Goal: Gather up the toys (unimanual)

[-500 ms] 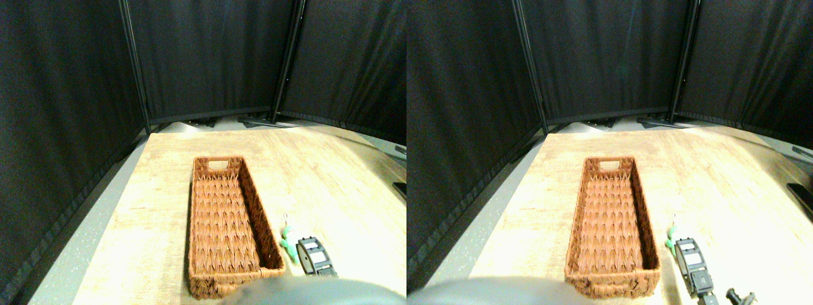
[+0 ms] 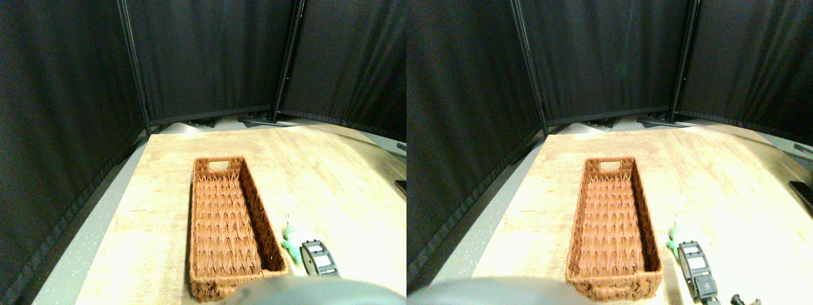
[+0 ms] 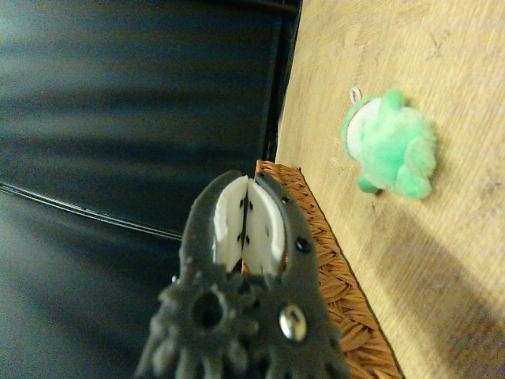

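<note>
One toy shows, a small green plush animal point(image 2: 291, 245) with a thin loop. It lies on the wooden table just right of the wicker basket point(image 2: 193, 216), near the basket's front corner. My right gripper point(image 2: 317, 257) hovers just right of the toy and slightly nearer to me, apart from it. In the wrist view the jaws are shut, white pads point(image 3: 229, 221) pressed together with nothing between them. There the green toy point(image 3: 390, 146) lies clear of the gripper point(image 3: 249, 183), beside the basket's rim point(image 3: 339, 284). The basket holds nothing that I can see.
The wooden table top point(image 2: 330, 178) spreads wide to the right of and behind the basket. Black curtain panels point(image 2: 209, 57) on poles stand around the table's far and left sides. Grey floor point(image 2: 95, 222) runs along the table's left edge.
The whole picture has shifted slightly. The gripper sits a little lower and further right beside the toy. The toy and basket lie as before.
</note>
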### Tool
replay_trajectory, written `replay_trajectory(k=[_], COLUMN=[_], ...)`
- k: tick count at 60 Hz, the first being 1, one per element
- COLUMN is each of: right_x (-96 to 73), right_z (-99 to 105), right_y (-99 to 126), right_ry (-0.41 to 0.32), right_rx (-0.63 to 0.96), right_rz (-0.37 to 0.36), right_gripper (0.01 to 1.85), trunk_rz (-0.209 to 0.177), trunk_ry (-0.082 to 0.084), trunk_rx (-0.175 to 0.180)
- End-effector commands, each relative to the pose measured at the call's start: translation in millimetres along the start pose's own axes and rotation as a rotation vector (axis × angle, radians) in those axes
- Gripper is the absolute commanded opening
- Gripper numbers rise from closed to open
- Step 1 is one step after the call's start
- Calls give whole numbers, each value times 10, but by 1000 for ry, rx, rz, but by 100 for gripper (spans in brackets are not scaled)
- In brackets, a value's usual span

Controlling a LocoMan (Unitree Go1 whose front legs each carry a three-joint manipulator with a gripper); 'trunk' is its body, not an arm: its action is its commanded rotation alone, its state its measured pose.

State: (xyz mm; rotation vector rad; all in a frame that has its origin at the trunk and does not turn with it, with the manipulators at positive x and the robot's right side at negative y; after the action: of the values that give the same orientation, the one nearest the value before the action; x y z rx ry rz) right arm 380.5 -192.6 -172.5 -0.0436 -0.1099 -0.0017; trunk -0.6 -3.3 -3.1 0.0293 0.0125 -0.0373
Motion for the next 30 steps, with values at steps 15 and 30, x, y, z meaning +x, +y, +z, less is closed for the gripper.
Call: replay_trajectory(k=[15,30], right_x=[89,147], right_z=[64,-20], right_y=[-113,-210], right_ry=[-10,73], right_rx=[333,549], right_rz=[-71,-90], right_gripper=[54,65], trunk_rz=[-13,-14], trunk_ry=[-5,-3], trunk_rx=[-14,-23])
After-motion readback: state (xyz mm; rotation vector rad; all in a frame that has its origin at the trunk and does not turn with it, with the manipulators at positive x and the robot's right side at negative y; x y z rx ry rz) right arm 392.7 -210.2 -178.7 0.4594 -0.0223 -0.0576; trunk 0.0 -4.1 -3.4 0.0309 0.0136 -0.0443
